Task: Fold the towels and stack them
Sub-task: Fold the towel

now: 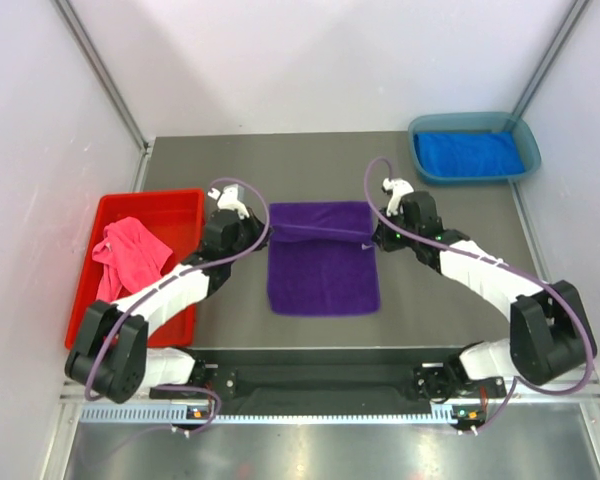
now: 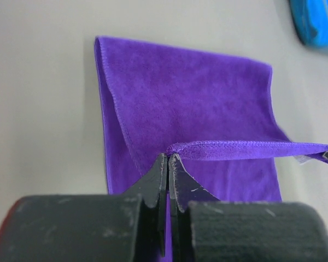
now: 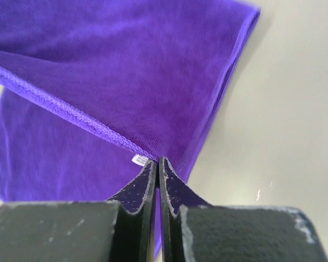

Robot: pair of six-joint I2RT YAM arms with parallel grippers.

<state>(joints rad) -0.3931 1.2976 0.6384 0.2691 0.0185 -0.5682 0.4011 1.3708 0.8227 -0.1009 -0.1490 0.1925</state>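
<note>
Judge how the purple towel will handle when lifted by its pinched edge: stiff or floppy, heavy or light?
Probably floppy: the purple towel drapes in a soft fold from the edge pinched by the left end effector and right end effector. Likely light: two fingertip pinches hold that edge taut. Its plush pile should resist slipping.

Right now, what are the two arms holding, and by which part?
The purple towel: each arm's jaws pinch one end of its raised hem.
</note>
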